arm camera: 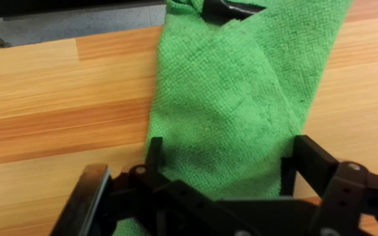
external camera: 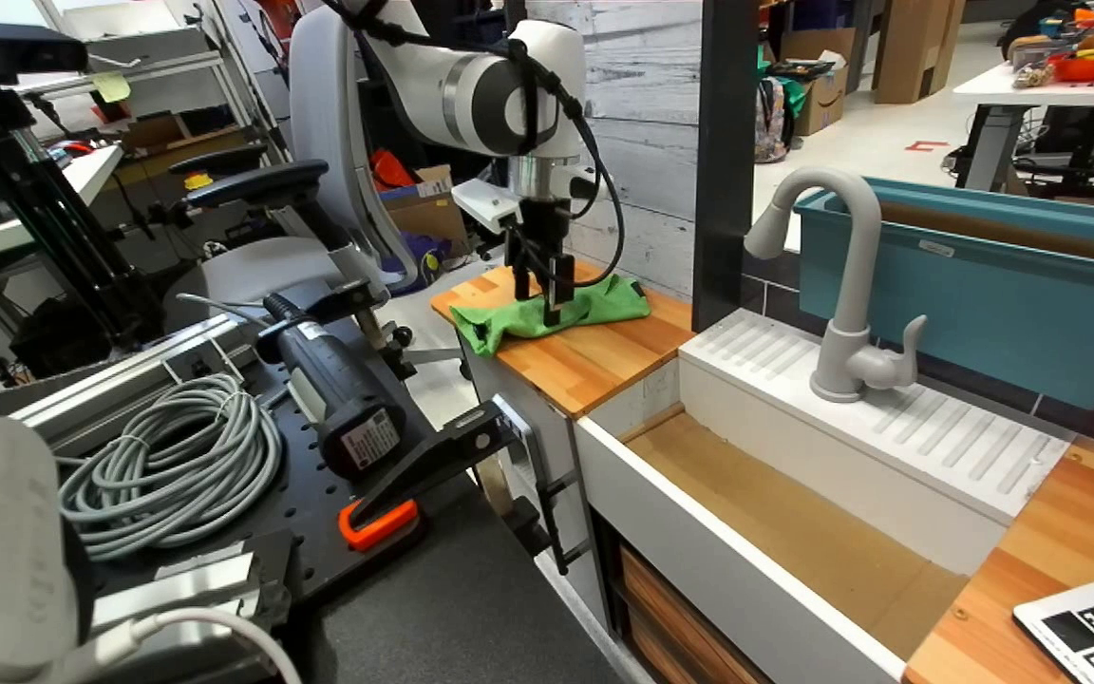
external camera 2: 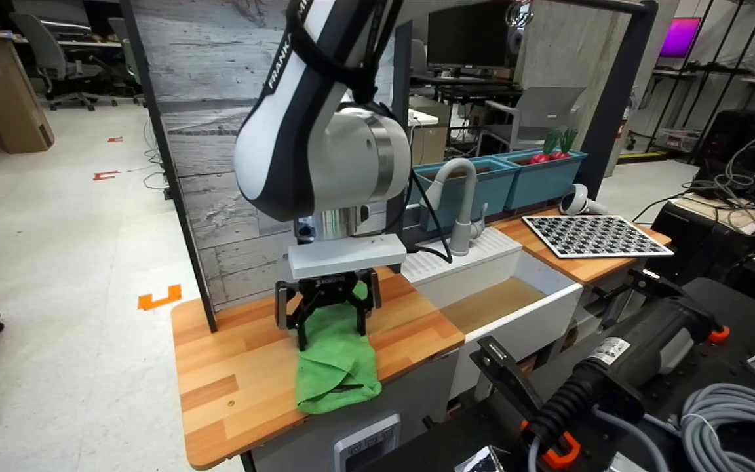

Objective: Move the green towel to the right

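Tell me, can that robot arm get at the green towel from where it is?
Probably yes: the gripper stands open over the green towel, fingers near its opposite edges in the wrist view, and nothing else shows in between.

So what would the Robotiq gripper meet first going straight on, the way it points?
Most likely the green towel, under the open Robotiq gripper; its fingertips sit near the towel's edges, so one could meet the wooden countertop instead. Depth and contact are unclear.
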Controlling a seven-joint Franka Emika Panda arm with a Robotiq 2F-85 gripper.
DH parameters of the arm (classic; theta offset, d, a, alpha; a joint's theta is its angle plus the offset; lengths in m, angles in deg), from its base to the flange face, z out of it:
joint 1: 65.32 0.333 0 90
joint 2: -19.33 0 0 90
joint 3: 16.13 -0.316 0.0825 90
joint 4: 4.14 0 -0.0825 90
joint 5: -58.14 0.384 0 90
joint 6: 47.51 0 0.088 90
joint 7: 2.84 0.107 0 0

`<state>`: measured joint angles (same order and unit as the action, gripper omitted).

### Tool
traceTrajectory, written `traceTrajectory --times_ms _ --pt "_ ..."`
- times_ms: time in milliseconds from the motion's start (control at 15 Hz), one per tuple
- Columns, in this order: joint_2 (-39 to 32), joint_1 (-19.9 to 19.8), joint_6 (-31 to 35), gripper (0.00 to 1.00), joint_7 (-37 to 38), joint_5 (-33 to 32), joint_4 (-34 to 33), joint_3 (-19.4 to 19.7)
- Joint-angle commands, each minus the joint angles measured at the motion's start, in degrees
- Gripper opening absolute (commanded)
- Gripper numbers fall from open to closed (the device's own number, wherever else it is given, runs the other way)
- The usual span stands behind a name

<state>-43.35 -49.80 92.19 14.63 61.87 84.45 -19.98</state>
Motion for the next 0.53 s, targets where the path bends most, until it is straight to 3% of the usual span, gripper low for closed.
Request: traceTrajectory --times_ms 0,467 --pt "-3.02 0.16 0.37 1.00 -1.21 -0.14 -2.99 0.03" --pt "-3.66 -0.39 1.30 1.00 -1.52 -0.03 -1.98 0.38"
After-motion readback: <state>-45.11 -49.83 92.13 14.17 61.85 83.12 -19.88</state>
